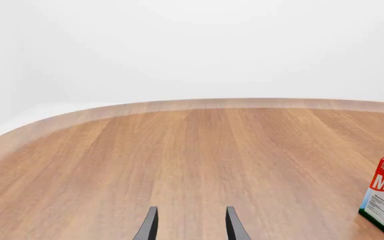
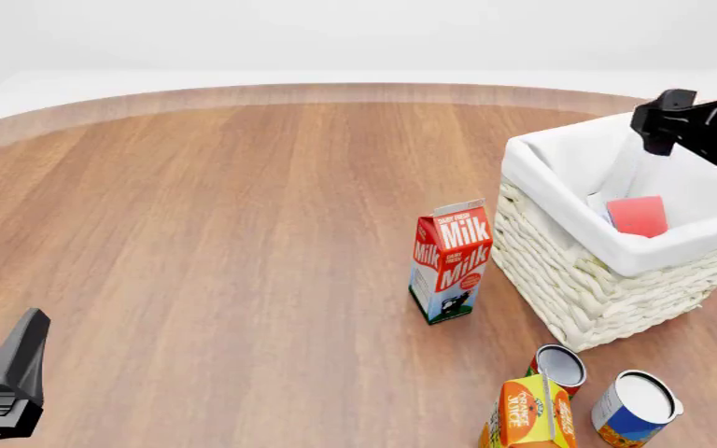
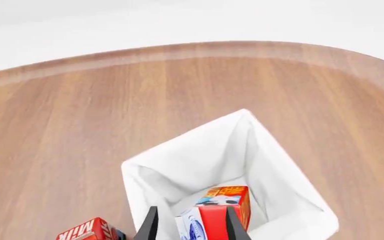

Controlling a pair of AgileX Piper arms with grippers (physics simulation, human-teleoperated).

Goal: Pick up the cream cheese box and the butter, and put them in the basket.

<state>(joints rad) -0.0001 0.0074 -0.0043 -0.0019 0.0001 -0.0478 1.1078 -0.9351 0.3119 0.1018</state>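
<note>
Setting: bare simulated test scene, not a furnished room. A round-edged wooden table [image 2: 209, 243] sits against a featureless white backdrop with no walls, windows or furniture visible. Groceries read as staged kitchen props: a milk carton [image 2: 451, 260] just left of the wicker basket [image 2: 608, 280], an orange juice carton [image 2: 528, 414] and two tins [image 2: 634, 407] in front of the basket.

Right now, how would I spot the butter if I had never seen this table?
Find the big cream-white wicker basket at the table's right side and look inside its white lining. The butter is the red box lying there, beside the white, blue-marked cream cheese box. It is the only red thing in the basket; the red milk carton stands outside.
</note>
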